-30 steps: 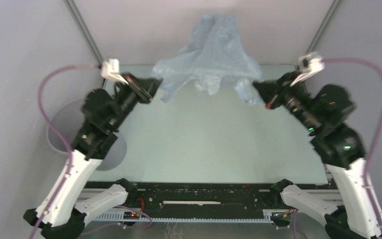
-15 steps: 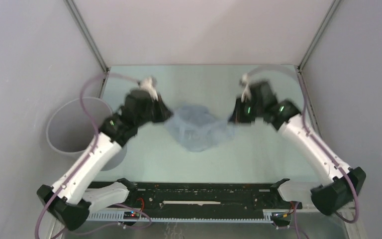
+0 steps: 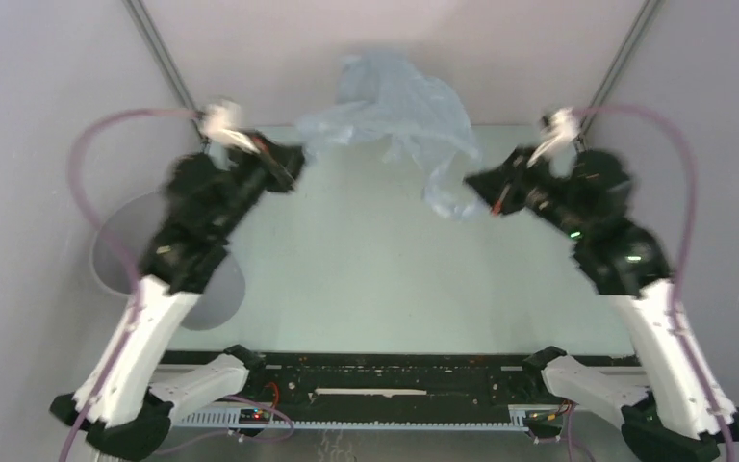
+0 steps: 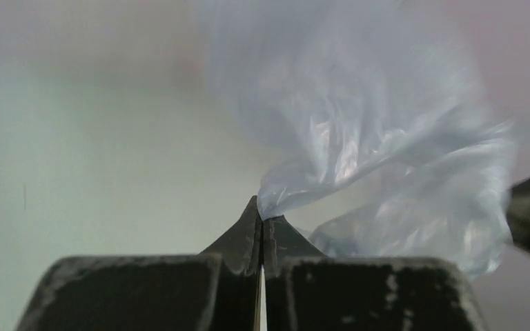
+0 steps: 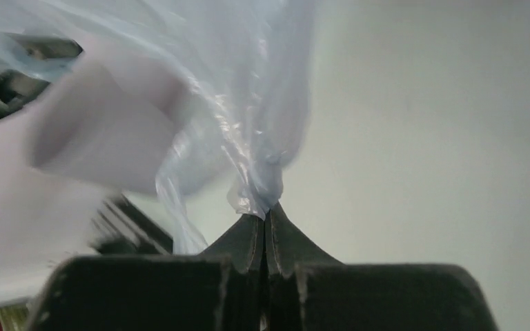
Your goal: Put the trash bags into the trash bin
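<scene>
Trash bag [image 3: 399, 106] hangs spread, left gripper [image 3: 292, 161] and right gripper [image 3: 473, 181] each clamped on it; the thin film could slip free short of the bin [image 3: 111, 241].

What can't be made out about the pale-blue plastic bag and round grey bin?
Round grey plastic bin, top view: left arm covers part; inside unseen.
Pale-blue plastic film bag, all views: crumpled, blurred; opening untraceable.
Right wrist view: pale smear at left, unidentifiable.
</scene>
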You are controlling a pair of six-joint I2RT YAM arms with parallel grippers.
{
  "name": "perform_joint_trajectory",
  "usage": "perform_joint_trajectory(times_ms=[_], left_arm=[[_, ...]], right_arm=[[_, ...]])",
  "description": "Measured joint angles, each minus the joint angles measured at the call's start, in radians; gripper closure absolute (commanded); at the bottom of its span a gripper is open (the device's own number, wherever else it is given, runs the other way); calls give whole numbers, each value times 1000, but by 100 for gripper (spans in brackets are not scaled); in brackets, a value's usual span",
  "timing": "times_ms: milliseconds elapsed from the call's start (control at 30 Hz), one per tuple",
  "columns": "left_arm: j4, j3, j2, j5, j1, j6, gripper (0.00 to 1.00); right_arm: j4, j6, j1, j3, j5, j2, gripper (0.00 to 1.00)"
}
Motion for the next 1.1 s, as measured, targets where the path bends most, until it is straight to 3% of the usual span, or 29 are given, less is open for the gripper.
perform_joint_trajectory(times_ms=[67, 200, 267, 333, 433, 567, 700, 767, 833, 900, 967, 1033, 1100], left_arm=[[6, -259, 20, 59, 3, -19, 100], [-124, -683, 164, 112, -71, -69, 100], [-259, -774, 101, 112, -118, -81, 100], [-282, -752, -16, 89, -121, -82, 100], [-253, -544, -42, 66, -51, -72, 100], [-224, -72, 158, 75, 29, -51, 100], [-175, 407, 336, 98, 31, -41, 100], [-118, 498, 325, 81, -5, -13, 100], [-19, 445, 229, 26, -74, 32, 100], [71, 246, 87, 4, -105, 45, 100], [166, -5, -55, -10, -56, 29, 100], [213, -229, -95, -6, -9, 16, 100], [218, -445, -32, 21, -1, -3, 100]], right_arm=[[34, 34, -6, -303, -21, -47, 100], [23, 113, 108, -766, -16, 195, 100], [-76, 135, 170, -868, -24, 188, 100], [-139, 142, 172, -846, -36, 115, 100], [-158, 120, 49, -578, -46, 102, 100], [-225, 49, -79, 56, -48, 304, 100], [-307, -8, -79, 668, -21, 488, 100], [-291, -35, -32, 793, 8, 474, 100], [-174, -75, 64, 669, 58, 332, 100], [-21, -98, 139, 366, 73, 133, 100], [130, -95, 133, 2, 103, -92, 100], [185, -69, 94, -247, 101, -164, 100], [222, -32, 82, -458, 57, -86, 100]])
